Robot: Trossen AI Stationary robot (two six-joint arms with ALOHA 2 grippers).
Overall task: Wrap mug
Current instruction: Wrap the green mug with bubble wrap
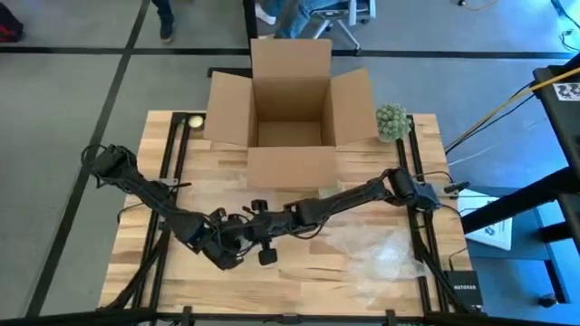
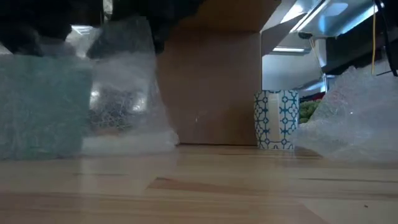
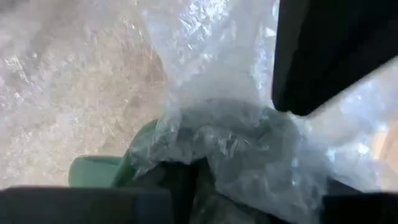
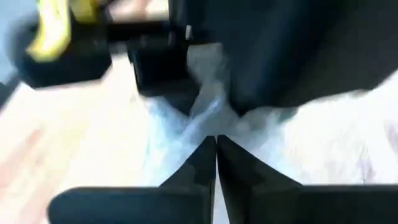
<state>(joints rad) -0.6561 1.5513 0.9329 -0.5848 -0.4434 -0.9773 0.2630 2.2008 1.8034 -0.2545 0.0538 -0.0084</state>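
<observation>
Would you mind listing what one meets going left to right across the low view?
Bubble wrap bundle → cardboard box → blue patterned cup → loose bubble wrap.

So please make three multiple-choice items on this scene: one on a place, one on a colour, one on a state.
1. Where do the two grippers meet?
A. inside the box
B. on the table in front of the box
C. beside the green ball

2. What colour is the pattern on the cup?
A. red
B. blue
C. black

3. How are the box flaps?
A. open
B. shut
C. taped

Key: 1 B, the left gripper and right gripper are together on the table, in front of the box. 2 B, the cup shows blue on white. 3 A, the flaps are spread outward.
</observation>
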